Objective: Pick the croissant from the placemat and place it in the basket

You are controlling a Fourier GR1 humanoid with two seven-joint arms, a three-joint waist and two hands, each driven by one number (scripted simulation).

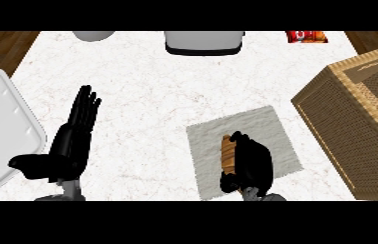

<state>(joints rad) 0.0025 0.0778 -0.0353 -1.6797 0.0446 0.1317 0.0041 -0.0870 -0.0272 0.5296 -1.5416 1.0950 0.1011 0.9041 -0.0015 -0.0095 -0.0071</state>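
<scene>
The black right hand [252, 163] was seen low on the counter, near the bottom edge of the view. Its fingers and thumb were curled round a long golden-brown croissant [229, 153], so the hand was closed on it, not spread wide. Only the left side of the croissant could be seen. The rest was hidden under the hand. The croissant was found over the middle of a square pale grey cloth placemat [247, 125]. Whether it was lifted off the cloth could not be told.

A big brown woven basket [343, 118] was seen just to the right of the placemat, at the right edge of the view. One croissant, one placemat, one basket and two hands were counted.

The black left hand [74, 133] was held open at the left side of the counter. Its fingers were straight and pointed up, and nothing was held in it. A white tray [16, 123] was seen beside it at the left edge.

Along the far edge of the white marble counter top [162, 88], a grey round thing [94, 35], a white and black boxy thing [204, 42] and a small red packet [306, 36] were set, well apart from the placemat.
</scene>
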